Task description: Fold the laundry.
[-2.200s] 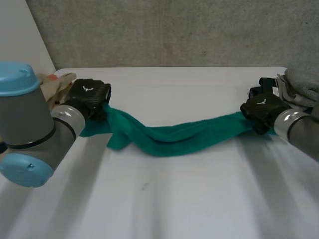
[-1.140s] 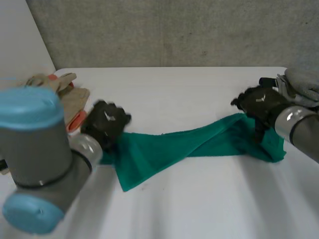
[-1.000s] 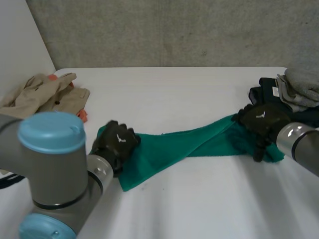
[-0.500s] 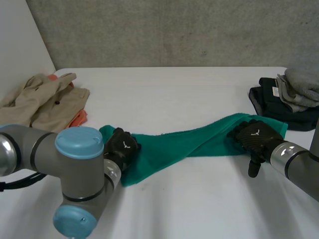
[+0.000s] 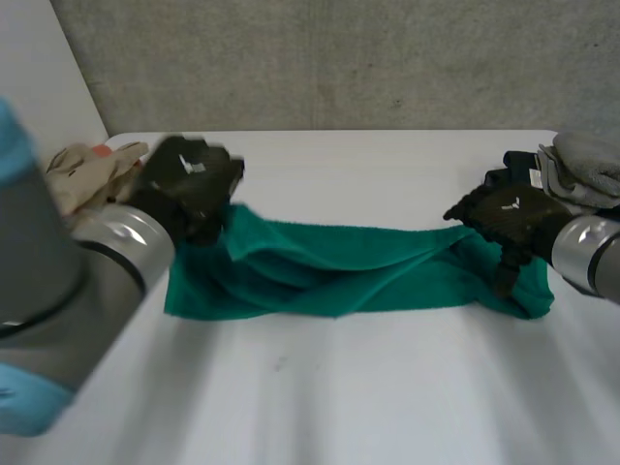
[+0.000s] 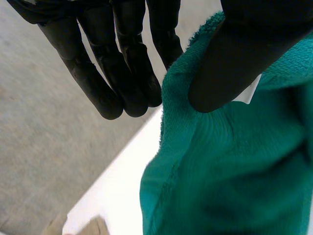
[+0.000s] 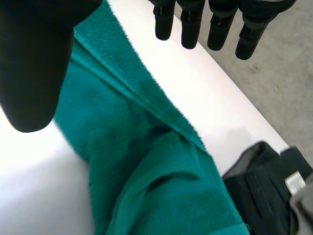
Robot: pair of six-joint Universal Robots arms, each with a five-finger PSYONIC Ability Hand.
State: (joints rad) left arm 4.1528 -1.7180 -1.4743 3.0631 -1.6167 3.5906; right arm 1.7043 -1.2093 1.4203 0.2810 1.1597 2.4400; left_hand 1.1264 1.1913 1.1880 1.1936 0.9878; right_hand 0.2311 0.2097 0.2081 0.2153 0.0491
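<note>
Stretching across the white tabletop (image 5: 339,387) from one arm to the other, the green towel (image 5: 329,271) lies as a long, loosely bunched band, its middle creased into soft ridges. The left robot hand (image 5: 189,184) is at the towel's far left corner, and that corner rises off the tabletop up to it while the rest of the left end hangs in loose folds below it. Seen from the left wrist, its thumb (image 6: 234,54) presses down on the towel's edge against the straight fingers (image 6: 122,73) behind, so this robot hand is clamped on the cloth; a small white tag (image 6: 250,93) peeks out just under the thumb. The right robot hand (image 5: 509,215) hovers over the towel's right end, where the cloth heaps into a thicker fold. From the right wrist, its fingers (image 7: 190,24) are straight and spread well away from the thumb (image 7: 34,63), with bare tabletop showing between them and the towel's fuzzy edge; the towel runs under the palm and nothing is pinched. Beige clothes (image 5: 87,170) lie heaped behind the left robot hand at the tabletop's edge. A dark folded garment (image 7: 264,186) sits just beyond the towel's right end, with a grey one (image 5: 586,160) on top.
</note>
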